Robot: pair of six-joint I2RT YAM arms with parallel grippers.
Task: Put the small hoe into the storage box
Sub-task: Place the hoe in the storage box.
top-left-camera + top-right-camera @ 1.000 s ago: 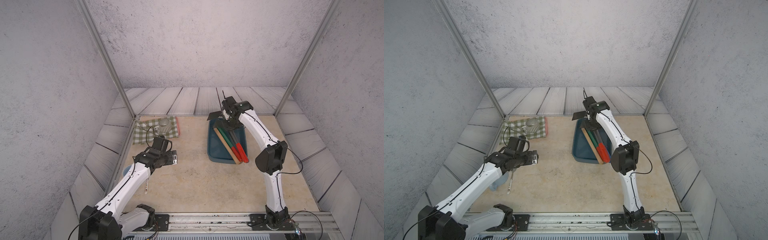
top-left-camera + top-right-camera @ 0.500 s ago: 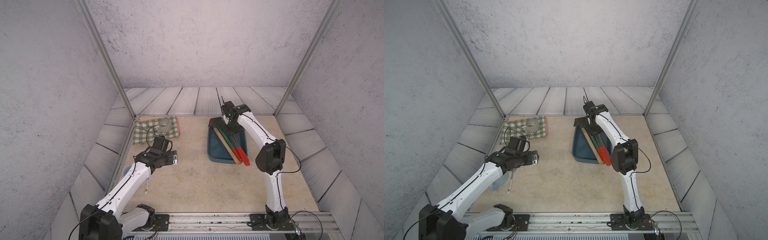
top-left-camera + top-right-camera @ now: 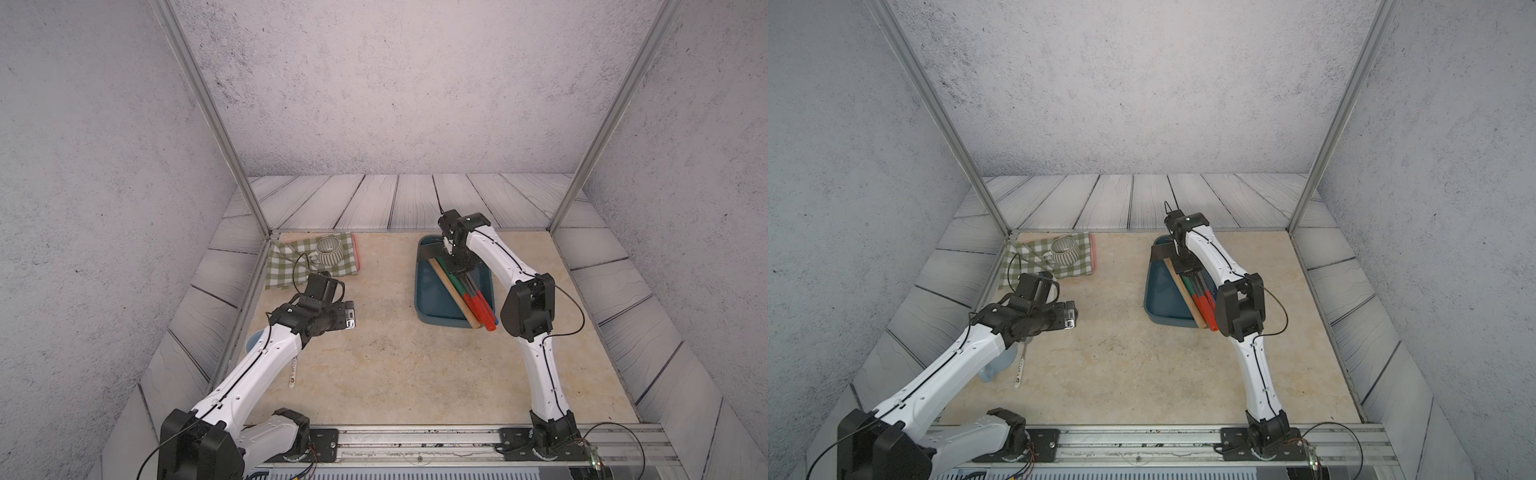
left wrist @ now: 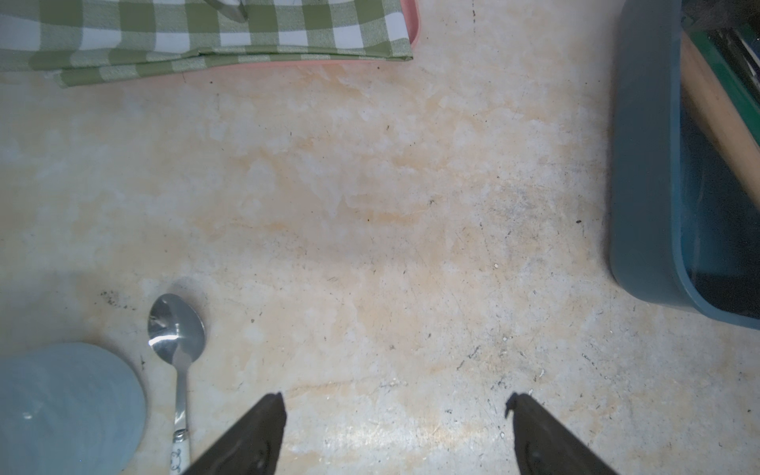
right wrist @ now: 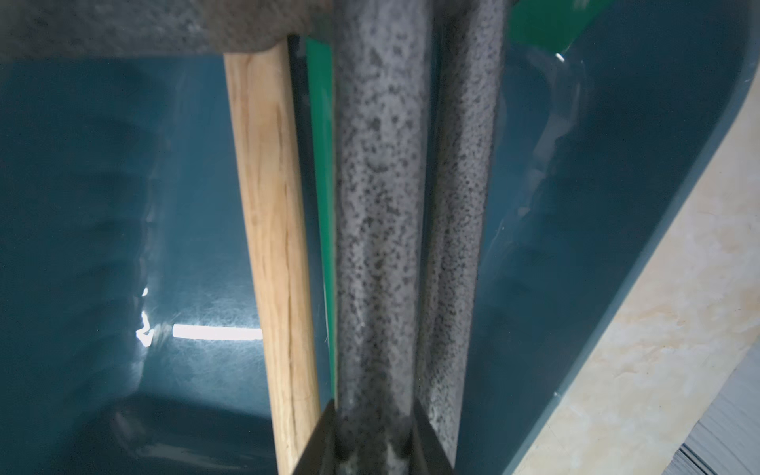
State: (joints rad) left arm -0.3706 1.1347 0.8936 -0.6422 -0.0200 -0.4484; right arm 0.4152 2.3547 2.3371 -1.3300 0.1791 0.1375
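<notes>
**While its shaft is clamped, the small hoe is held inside the storage box**

Where the arms are mounted, a metal rail [image 3: 415, 440] is seen along the front of a mottled beige tabletop [image 3: 395, 365]. That surface is closed in by speckled grey walls [image 3: 374, 104], slanted aluminium posts [image 3: 216, 137] and a pale planked border [image 3: 374, 203].

The right gripper [image 5: 373, 415] is lowered into the storage box [image 3: 432, 297]. Its jaws are closed on the speckled grey shaft of the small hoe [image 5: 378, 205]. Whether the hoe is resting on the box floor cannot be told. The clamped shaft is crowded on both sides. A second speckled shaft [image 5: 456, 205] is seen just beside it on one side. A green strip [image 5: 323, 185] and a wooden handle [image 5: 271, 246] are laid just beside it on the other. Behind this gripper, toward its arm's base, red grips [image 3: 480, 309] are seen projecting over the box rim.

The left gripper [image 4: 395, 401] is held above bare tabletop with its jaws well apart and nothing between them. The box is found well apart from it, to the robot's right. Close by on its other side, a spoon [image 4: 177, 333] is laid beside a pale blue cup [image 4: 61, 407]. Farther from the bases than this gripper, a green checked cloth [image 3: 291, 266] is spread, and a striped mug [image 3: 330, 251] is set on it.
</notes>
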